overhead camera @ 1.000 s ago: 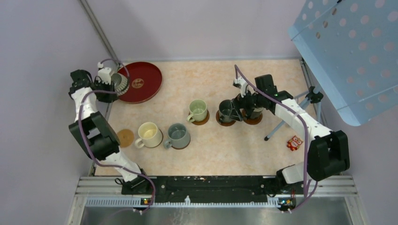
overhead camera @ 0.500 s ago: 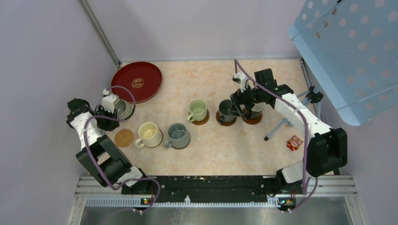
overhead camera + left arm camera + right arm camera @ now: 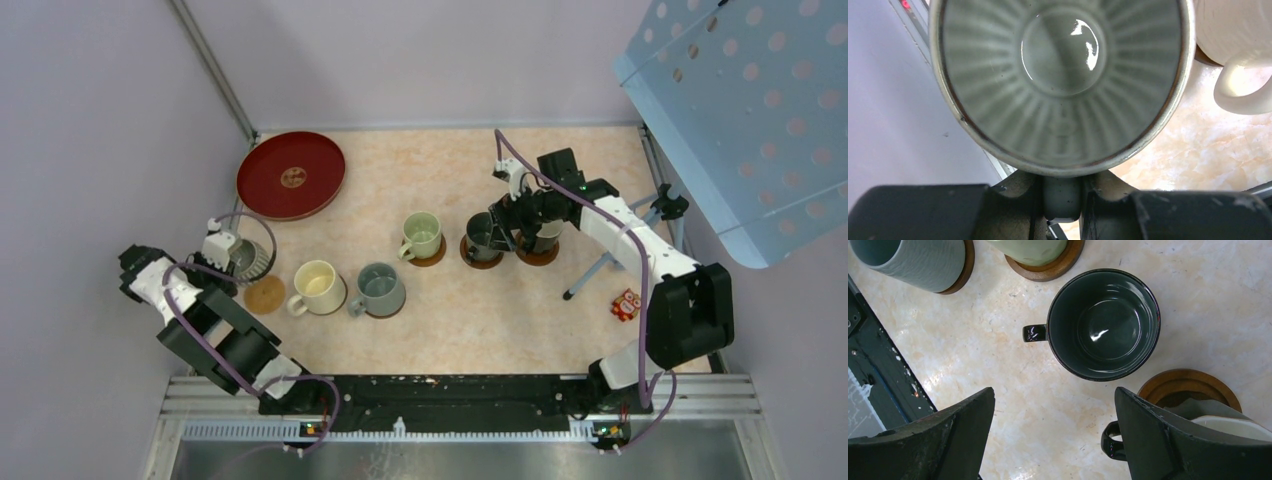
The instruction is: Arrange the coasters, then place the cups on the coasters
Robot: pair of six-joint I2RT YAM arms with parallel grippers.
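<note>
**While clamping ribbed grey cup by the handle, hovers beside bare coaster**

Pinches that handle between left gripper jaws, closed tight on it, cup mouth upward, at the table's 9 o'clock edge, just at 11 o'clock of the bare coaster. At 3 o'clock of that disc, in a row: cream cup, then grey-green cup, each on a coaster. Farther toward 2 o'clock, also on coasters: pale green cup, dark green cup and a dark-handled sixth cup, mostly hidden by a finger. Above those last two: right gripper, jaws spread wide, gripping nothing. At the table's 11 o'clock corner: red tray.
</note>
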